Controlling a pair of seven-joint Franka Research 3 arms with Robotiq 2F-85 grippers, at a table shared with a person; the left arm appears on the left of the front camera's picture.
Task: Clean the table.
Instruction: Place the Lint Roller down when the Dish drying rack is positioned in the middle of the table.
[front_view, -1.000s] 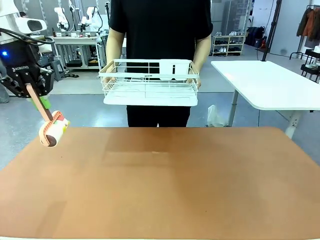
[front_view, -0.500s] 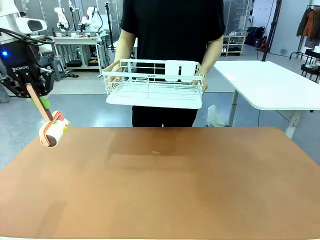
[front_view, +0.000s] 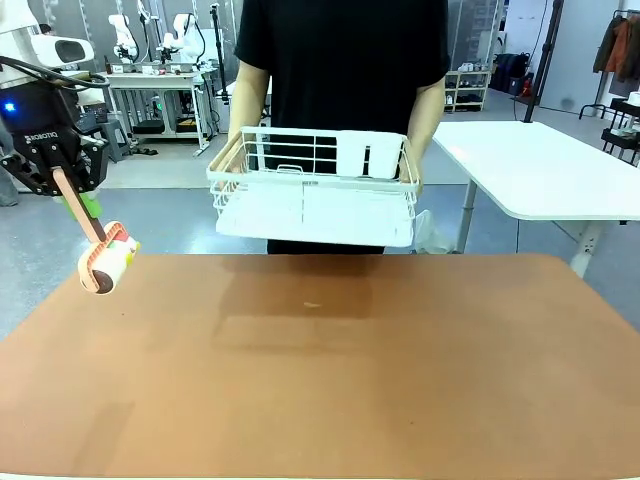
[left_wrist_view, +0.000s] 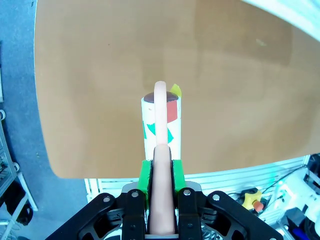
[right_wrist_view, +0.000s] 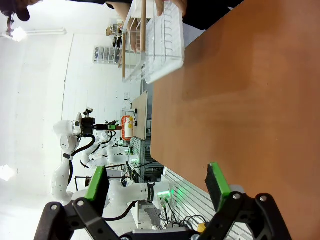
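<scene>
The reddish-brown table (front_view: 400, 380) spreads across the front view, with one small pale speck (front_view: 312, 305) near its far middle. My left gripper (front_view: 72, 195) hangs above the table's far left corner. It is shut on the pink handle of a lint roller (front_view: 105, 265), whose roll hangs just over the table edge. In the left wrist view the green pads (left_wrist_view: 145, 175) clamp the handle (left_wrist_view: 161, 200), and the roller (left_wrist_view: 160, 125) points down at the table (left_wrist_view: 100, 75). My right gripper (right_wrist_view: 157, 182) stands open with nothing between its fingers, off the table's (right_wrist_view: 240, 100) edge.
A person at the far side holds a white wire rack (front_view: 312, 190) in both hands, just above the table's far edge; the rack (right_wrist_view: 155, 40) also appears in the right wrist view. A white-topped table (front_view: 540, 160) stands behind at the right.
The person has lowered the wire rack and brought it closer to the table's far edge. My left gripper and the lint roller have not moved.
</scene>
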